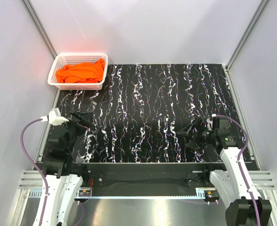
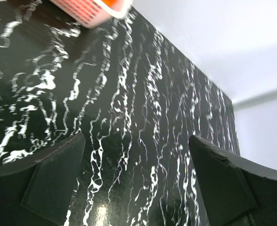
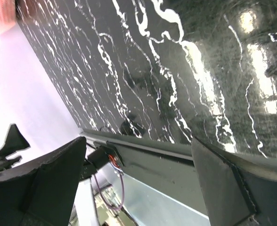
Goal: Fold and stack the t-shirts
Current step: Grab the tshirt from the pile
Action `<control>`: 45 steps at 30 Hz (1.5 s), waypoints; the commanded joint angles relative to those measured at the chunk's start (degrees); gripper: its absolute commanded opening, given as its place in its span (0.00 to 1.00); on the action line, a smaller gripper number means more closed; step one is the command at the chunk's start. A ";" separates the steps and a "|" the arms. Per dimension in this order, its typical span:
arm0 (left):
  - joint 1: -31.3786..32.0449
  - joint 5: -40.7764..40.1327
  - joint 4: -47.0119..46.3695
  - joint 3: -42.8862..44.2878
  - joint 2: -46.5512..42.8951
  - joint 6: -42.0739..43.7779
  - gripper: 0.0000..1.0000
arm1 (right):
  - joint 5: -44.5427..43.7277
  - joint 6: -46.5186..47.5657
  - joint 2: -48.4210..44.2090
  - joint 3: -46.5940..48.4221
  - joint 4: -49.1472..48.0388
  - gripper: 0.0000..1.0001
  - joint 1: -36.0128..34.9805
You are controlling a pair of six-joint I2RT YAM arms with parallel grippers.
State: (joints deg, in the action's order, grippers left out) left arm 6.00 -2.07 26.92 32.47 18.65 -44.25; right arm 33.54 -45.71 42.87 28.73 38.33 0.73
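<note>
Bright orange t-shirts (image 1: 81, 73) lie crumpled in a white mesh basket (image 1: 77, 85) at the table's far left corner. The basket's corner (image 2: 89, 14) shows at the top of the left wrist view, with a sliver of orange (image 2: 117, 2). My left gripper (image 1: 84, 120) is open and empty above the table's left side, a short way from the basket. My right gripper (image 1: 191, 133) is open and empty near the table's front right. In both wrist views the fingers (image 2: 58, 174) (image 3: 232, 183) stand wide apart with nothing between them.
The black marbled table top (image 1: 152, 108) spans the view between grey walls. A metal frame rail (image 1: 143, 165) runs along the near edge; it also shows in the right wrist view (image 3: 167, 162). Purple cables (image 1: 28, 129) hang by both arms.
</note>
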 commanded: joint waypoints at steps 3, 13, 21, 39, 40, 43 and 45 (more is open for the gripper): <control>-0.02 -2.68 -6.78 5.66 9.27 2.06 0.99 | 2.14 5.01 1.59 8.79 5.35 1.00 -0.38; -1.42 -16.11 -23.28 26.40 48.91 7.51 0.99 | 3.90 9.67 4.41 14.69 7.99 1.00 -0.38; -8.28 -8.76 -28.41 47.05 78.94 -3.55 0.82 | 1.62 12.40 10.73 19.08 7.73 1.00 -0.47; -10.40 -2.94 -27.37 80.11 118.00 -38.00 0.80 | -8.49 13.55 30.77 27.25 3.60 1.00 -0.21; -10.39 -3.81 -27.10 80.38 118.45 -38.89 0.78 | -8.93 13.20 31.21 27.52 3.42 1.00 -0.12; -10.48 -5.31 -24.38 80.12 120.03 -42.83 0.73 | -9.28 12.49 33.24 27.87 2.72 1.00 0.15; -10.57 -6.02 -24.02 80.29 120.74 -44.16 0.67 | -9.46 12.14 34.55 28.31 2.37 1.00 0.15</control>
State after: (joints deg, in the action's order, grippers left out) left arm -4.16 -6.50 2.11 109.89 138.47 -82.85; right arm 25.76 -32.82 76.23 54.43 42.63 0.75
